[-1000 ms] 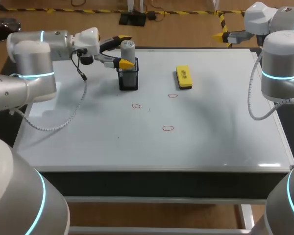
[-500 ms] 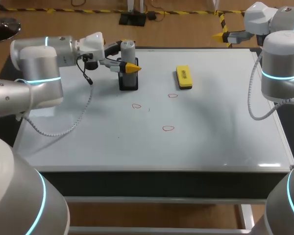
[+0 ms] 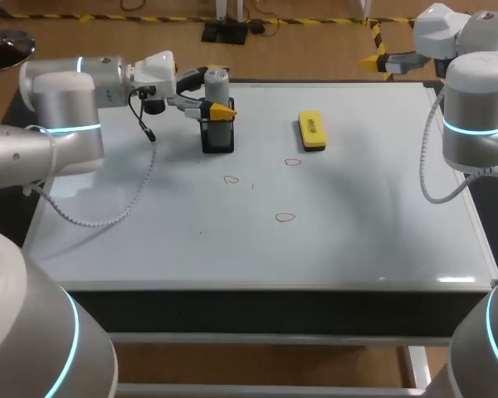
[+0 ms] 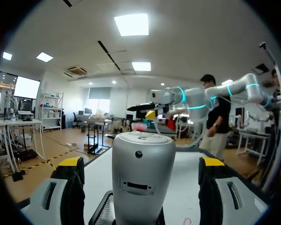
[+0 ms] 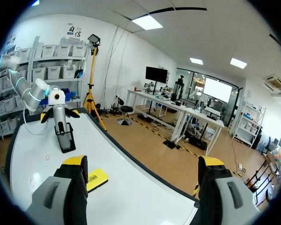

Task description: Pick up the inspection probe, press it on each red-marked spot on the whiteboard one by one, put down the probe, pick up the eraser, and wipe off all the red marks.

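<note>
The grey cylindrical inspection probe (image 3: 217, 84) stands upright in the black mesh holder (image 3: 217, 138) on the white whiteboard (image 3: 357, 215). The left gripper (image 4: 141, 164) is at the probe's upper part, just above the holder. Its two fingers (image 4: 70, 185) stand apart, one on each side of the probe, and a gap shows at both sides. The flat yellow eraser (image 3: 311, 131) lies to the right of the holder, apart from it. Three small red marks (image 3: 231, 179) are on the board in front of the holder and to its right. The right gripper (image 5: 143, 164) hangs beyond the board's far right corner, well apart from the holder, its fingers also apart.
</note>
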